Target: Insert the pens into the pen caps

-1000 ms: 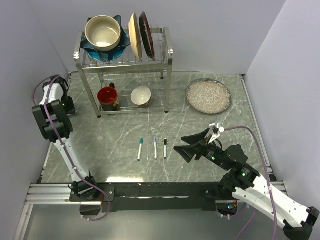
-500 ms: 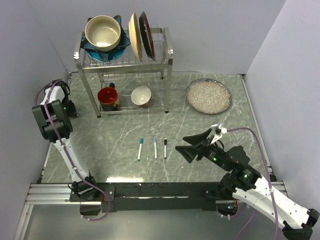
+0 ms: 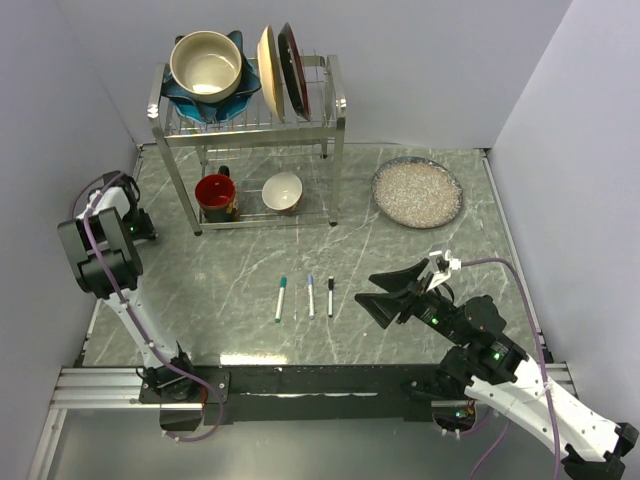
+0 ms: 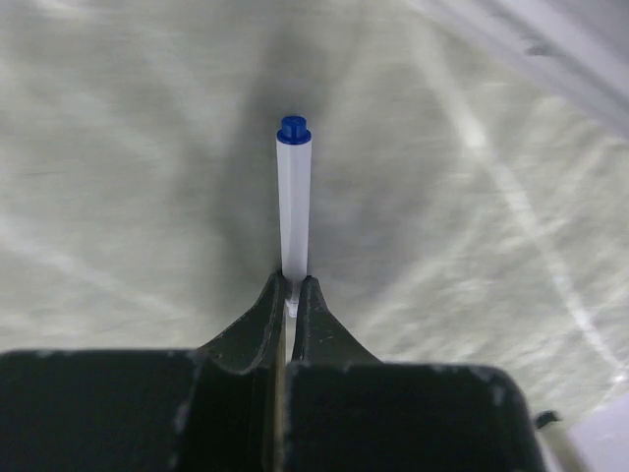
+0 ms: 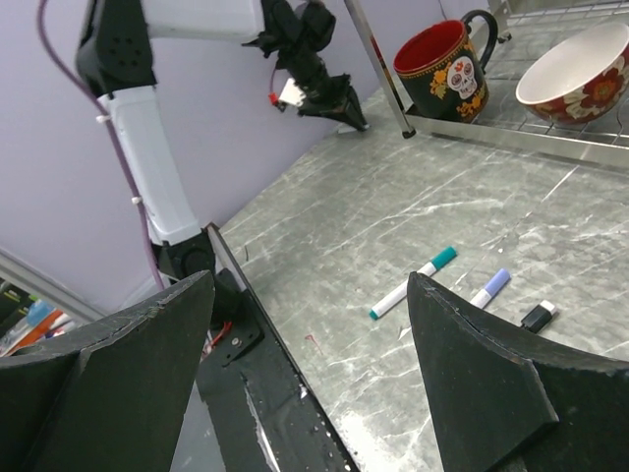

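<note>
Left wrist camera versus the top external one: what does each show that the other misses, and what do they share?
Only the left wrist view shows, close up, the left gripper shut on a white pen with a blue end. Only the top external view shows three pens lying in a row, the open right gripper, the dish rack, red mug and speckled plate. Both show the marbled table and the left gripper, though from above its pen is too small to make out.
</note>
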